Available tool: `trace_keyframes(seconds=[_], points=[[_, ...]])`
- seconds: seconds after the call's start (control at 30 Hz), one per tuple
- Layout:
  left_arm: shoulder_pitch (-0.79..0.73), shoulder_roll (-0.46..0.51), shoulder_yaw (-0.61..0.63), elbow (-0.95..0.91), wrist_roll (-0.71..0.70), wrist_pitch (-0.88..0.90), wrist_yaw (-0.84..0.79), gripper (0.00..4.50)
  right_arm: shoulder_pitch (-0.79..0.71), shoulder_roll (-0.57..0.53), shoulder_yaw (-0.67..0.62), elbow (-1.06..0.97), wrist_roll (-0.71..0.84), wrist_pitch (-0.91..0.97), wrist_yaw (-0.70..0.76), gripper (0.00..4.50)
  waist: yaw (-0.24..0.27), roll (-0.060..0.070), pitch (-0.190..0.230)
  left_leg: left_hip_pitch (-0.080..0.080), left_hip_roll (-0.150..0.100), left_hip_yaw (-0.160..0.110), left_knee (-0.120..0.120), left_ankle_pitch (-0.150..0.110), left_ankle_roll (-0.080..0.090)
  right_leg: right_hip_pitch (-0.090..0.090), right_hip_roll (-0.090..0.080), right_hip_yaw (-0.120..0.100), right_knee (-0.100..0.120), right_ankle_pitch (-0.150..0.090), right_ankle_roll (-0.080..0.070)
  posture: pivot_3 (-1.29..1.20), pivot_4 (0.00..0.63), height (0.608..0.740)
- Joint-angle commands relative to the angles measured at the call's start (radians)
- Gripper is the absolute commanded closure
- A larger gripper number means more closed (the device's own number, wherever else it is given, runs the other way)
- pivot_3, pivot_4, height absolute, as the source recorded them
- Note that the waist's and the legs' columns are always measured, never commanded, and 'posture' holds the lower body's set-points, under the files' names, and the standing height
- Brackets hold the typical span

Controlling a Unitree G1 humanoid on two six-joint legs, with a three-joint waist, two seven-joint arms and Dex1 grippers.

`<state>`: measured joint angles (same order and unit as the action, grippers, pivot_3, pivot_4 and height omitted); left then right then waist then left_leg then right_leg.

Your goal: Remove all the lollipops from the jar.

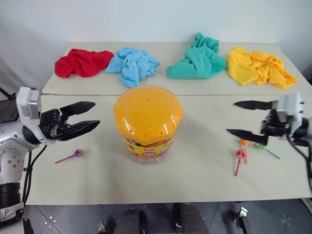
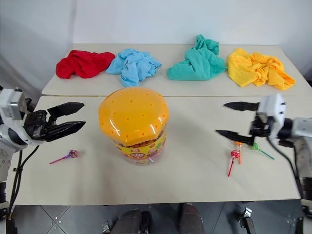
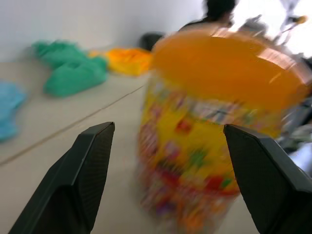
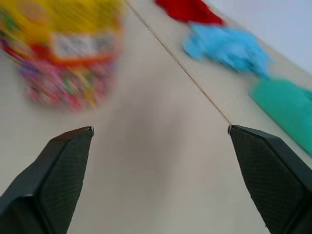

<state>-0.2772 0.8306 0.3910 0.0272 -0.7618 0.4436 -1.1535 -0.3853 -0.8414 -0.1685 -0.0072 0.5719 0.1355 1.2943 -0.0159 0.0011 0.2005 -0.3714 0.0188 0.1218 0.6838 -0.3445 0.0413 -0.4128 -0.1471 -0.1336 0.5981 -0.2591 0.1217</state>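
Just beneath right end effector (image 1: 242, 119): lollipops (image 1: 242, 154)

The jar (image 1: 148, 122) stands mid-bench (image 1: 195, 175), between the left gripper (image 1: 87, 116) and the right gripper (image 1: 242, 118), apart from both. One lollipop (image 1: 78, 153) lies on the bench left of the jar; three lollipops (image 1: 246, 147) lie together to its right. Four cloths (image 1: 195, 58) lie in a row behind the jar.

One lidded jar (image 1: 147, 122) stands among four lollipops (image 1: 241, 154) on the table (image 1: 195, 170), one left and three right, with four crumpled cloths (image 1: 132, 63) behind.
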Motion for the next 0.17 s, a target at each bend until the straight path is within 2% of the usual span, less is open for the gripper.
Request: trace_keyframes(seconds=[0.03, 0.17], points=[[0.048, -0.02, -0.041, 0.0, 0.14, -0.116, 0.053, 0.71, -0.017, 0.072, 0.065, -0.061, -0.021, -0.011, -0.03, 0.04, 0.008, 0.0, 0.0, 0.0, -0.001, 0.0, 0.0, 0.0, 0.0, 0.0, 0.0, 0.0, 0.0, 0.0, 0.0, 0.0, 0.15, 0.74], [0.092, -0.102, -0.071, -0.077, 0.257, -0.217, 0.197, 0.71, 0.003, 0.164, 0.124, -0.015, -0.118, -0.117, -0.07, 0.04, 0.019, 0.0, 0.0, -0.001, -0.003, 0.001, 0.0, -0.001, 0.002, -0.001, -0.002, 0.0, -0.001, 0.0, 0.0, 0.0, 0.15, 0.74]])
